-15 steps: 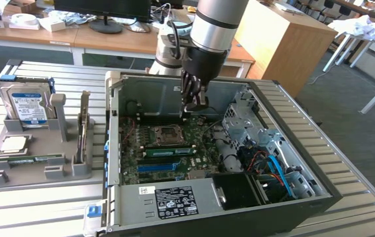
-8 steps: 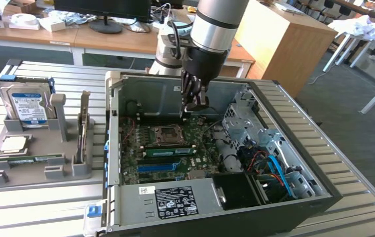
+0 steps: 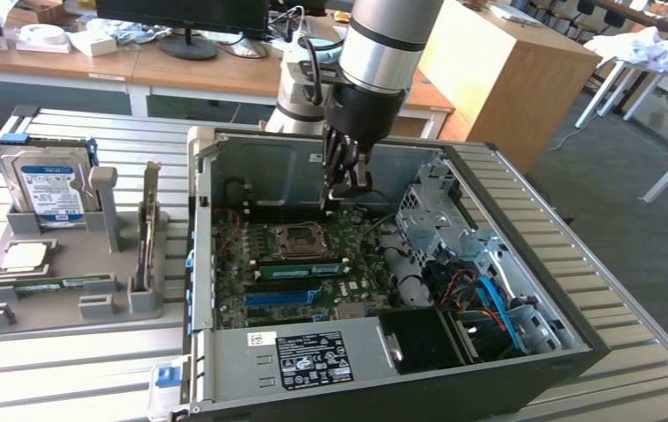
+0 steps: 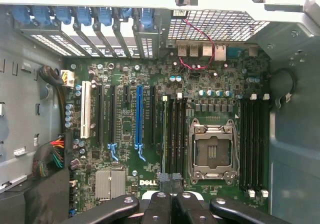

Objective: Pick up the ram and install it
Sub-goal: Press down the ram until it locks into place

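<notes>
- The gripper (image 3: 350, 187) hangs inside the open computer case (image 3: 569, 308), fingers pressed together and holding nothing.
- Directly under it lies the motherboard (image 4: 125, 134), with the empty processor socket (image 4: 211, 151) just beside the fingertips.
- The ram (image 3: 300, 270) sits seated in a slot just beyond the socket.
- Well off to one side, the parts stand (image 3: 64, 303) carries a hard drive (image 3: 50, 189).

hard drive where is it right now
Exterior view's left: the hard drive stands upright in the grey holder tray, beside the open computer case.
</notes>
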### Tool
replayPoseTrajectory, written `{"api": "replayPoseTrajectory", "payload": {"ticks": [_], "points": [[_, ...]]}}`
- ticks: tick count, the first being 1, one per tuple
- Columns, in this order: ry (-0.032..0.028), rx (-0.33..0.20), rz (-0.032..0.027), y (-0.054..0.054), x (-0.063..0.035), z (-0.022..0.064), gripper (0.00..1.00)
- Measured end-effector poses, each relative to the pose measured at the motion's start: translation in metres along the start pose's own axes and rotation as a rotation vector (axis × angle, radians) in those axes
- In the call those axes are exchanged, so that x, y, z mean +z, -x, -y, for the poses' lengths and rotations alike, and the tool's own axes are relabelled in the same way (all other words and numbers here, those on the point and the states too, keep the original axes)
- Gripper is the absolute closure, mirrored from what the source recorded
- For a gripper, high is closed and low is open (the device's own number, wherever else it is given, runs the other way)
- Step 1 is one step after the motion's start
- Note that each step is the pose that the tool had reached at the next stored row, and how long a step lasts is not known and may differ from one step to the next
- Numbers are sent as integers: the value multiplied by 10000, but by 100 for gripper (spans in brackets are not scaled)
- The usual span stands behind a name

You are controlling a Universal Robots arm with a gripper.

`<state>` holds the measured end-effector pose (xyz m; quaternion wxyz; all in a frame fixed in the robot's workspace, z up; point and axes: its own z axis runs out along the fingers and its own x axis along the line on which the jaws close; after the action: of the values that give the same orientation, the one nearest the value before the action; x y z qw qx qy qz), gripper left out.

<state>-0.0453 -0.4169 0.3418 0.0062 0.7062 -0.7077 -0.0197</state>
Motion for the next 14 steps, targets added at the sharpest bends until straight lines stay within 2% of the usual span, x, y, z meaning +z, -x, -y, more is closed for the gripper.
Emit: {"api": "replayPoseTrajectory", "payload": {"ticks": [5, 14], "points": [[-11, 587, 22, 0, 1, 0, 90], [-42, 2195, 81, 0, 6, 1, 90]]}}
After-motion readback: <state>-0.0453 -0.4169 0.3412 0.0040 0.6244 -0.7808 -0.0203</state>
